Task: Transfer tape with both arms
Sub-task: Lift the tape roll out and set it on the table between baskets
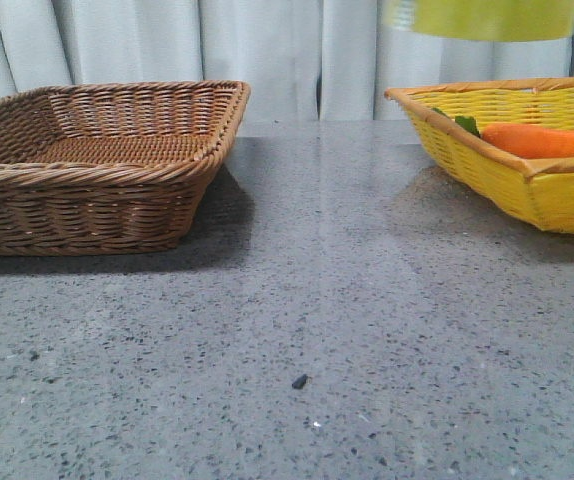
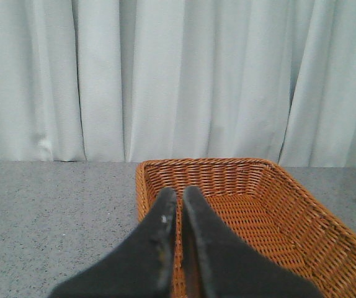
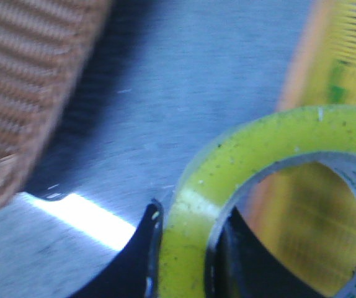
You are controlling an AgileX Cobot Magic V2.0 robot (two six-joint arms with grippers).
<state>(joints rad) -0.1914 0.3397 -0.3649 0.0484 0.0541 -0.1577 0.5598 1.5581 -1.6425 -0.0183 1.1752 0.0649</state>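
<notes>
The tape (image 3: 227, 161) is a translucent yellow roll with a white core. My right gripper (image 3: 184, 248) is shut on its wall, one finger outside and one inside the ring, holding it in the air. In the front view only the roll's lower edge (image 1: 482, 18) shows at the top right, above the yellow basket (image 1: 487, 165); the right gripper itself is out of that view. My left gripper (image 2: 179, 194) is shut and empty, its tips over the left side of the brown wicker basket (image 2: 277, 186). It does not show in the front view.
The brown wicker basket (image 1: 97, 160) stands at the left of the grey table. The yellow basket at the right holds an orange carrot (image 1: 547, 140) with green leaves. A small dark speck (image 1: 299, 381) lies on the table. White curtains hang behind.
</notes>
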